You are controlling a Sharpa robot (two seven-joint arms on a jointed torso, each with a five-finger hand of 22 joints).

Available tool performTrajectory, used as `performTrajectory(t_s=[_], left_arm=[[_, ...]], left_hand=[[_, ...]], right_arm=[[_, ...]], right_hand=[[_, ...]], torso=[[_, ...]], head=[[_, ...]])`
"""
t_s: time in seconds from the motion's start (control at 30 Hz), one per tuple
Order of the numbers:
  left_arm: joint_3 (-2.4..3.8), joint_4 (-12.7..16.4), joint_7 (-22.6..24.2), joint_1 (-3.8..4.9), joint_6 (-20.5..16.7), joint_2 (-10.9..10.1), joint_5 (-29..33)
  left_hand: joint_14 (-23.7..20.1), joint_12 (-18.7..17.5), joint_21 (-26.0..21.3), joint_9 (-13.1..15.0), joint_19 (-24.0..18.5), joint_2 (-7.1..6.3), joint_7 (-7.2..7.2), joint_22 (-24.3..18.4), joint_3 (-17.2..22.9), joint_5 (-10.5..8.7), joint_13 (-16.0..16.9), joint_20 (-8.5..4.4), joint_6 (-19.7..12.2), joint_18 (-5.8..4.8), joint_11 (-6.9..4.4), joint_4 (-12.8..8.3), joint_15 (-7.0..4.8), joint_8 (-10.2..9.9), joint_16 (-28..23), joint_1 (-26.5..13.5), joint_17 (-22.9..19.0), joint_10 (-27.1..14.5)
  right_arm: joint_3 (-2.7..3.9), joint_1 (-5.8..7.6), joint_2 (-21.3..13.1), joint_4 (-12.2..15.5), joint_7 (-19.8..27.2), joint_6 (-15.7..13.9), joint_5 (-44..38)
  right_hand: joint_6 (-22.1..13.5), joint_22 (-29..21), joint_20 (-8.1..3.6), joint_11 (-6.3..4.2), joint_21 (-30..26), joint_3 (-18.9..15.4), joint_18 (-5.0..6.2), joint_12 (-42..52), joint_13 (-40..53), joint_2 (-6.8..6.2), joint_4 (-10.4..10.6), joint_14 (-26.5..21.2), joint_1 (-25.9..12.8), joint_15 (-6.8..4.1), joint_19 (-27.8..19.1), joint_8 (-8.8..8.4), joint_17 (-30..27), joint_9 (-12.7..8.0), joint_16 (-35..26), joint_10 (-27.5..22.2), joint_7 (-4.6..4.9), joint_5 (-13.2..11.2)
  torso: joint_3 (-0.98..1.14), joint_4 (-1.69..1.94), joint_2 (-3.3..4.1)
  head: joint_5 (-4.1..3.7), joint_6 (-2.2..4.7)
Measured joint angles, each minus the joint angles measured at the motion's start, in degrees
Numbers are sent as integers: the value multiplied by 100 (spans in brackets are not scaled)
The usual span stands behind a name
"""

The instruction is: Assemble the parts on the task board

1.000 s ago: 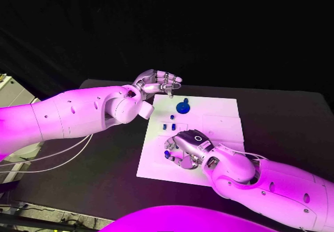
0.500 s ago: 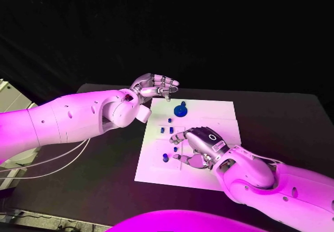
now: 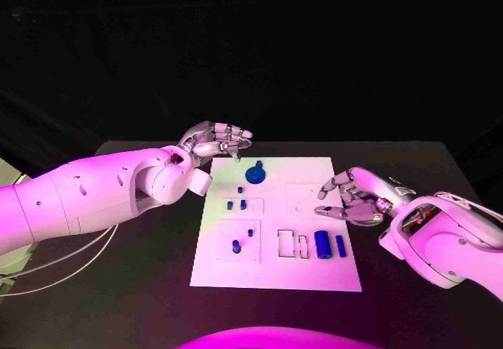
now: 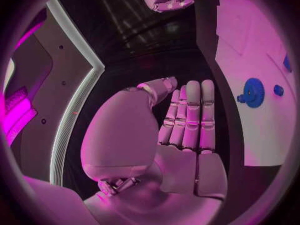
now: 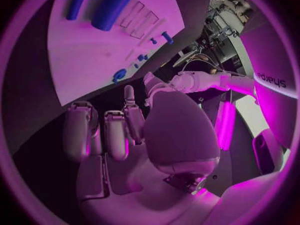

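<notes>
The white task board (image 3: 275,270) lies in the middle of the black table. On it are a round blue part (image 3: 256,174), small blue pegs (image 3: 237,204) and, at the near side, a thick blue cylinder (image 3: 323,244) beside a slimmer one (image 3: 341,243). My left hand (image 3: 215,138) hovers at the board's far left corner, fingers curled together, holding nothing. The left wrist view shows that hand (image 4: 184,120) beside the round part (image 4: 253,92). My right hand (image 3: 356,198) hangs over the board's right edge, fingers apart and half curled, with nothing in it. The right wrist view shows the thick cylinder (image 5: 109,9).
Two empty rectangular slots (image 3: 286,243) sit left of the cylinders. A shallow square recess (image 3: 302,194) lies just left of the right hand. Bare black table (image 3: 126,276) surrounds the board on all sides. Cables (image 3: 63,254) hang by the left arm.
The camera has shifted. My right hand has drawn back from over the board's near middle to its right edge, uncovering the slots and cylinders. The left hand has stayed by the far left corner.
</notes>
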Motion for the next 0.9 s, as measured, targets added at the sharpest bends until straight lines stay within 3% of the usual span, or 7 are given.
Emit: performTrajectory(t_s=[0.13,0.3,0.53,0.63,0.9], left_arm=[[-10,15,-2,-2,27,12,4],[-17,28,-5,-6,58,17,10],[-23,37,-7,-18,89,9,15],[-24,42,-8,-22,96,-1,17],[-25,52,-9,-25,111,-15,21]], left_hand=[[0,0,0,0,0,0,0,0,-16,0,0,0,0,0,20,16,0,0,-22,0,0,-20],[0,0,0,0,0,0,0,0,-16,0,0,0,0,0,20,16,0,0,-22,0,0,-20],[0,0,0,1,0,0,0,1,-16,0,1,0,0,0,20,16,0,0,-22,0,1,-20],[0,0,0,1,0,0,0,1,-16,0,1,0,0,0,20,16,0,0,-22,0,1,-20],[0,0,0,1,0,0,0,1,-16,0,1,0,0,0,20,16,0,0,-22,0,1,-20]], right_arm=[[-37,-13,-223,59,-193,206,288],[-66,-149,-302,105,-454,303,331],[-79,-353,-271,92,-925,398,148],[-87,-437,-241,85,-1100,439,28],[-87,-516,-109,38,-1389,506,-262]], right_hand=[[1,0,0,5,264,-337,-31,613,164,66,23,0,14,0,0,107,22,64,152,63,-18,0],[0,0,0,5,264,-413,-31,613,165,64,24,0,12,0,0,129,22,72,152,64,-19,0],[20,-1,0,5,526,-756,-37,616,165,167,46,0,-92,0,0,215,21,95,225,64,-38,0],[20,-1,0,6,690,-889,-123,695,165,161,51,0,-176,0,0,239,21,106,285,64,-38,0],[42,-2,1,6,752,-1005,-122,738,164,187,48,0,-263,0,0,288,20,123,307,63,-60,0]], torso=[[3,-26,-16],[12,-41,-25],[15,-32,-29],[15,-30,-29],[5,-27,-29]], head=[[-40,3],[-98,3],[-197,-3],[-216,-21],[-303,-24]])
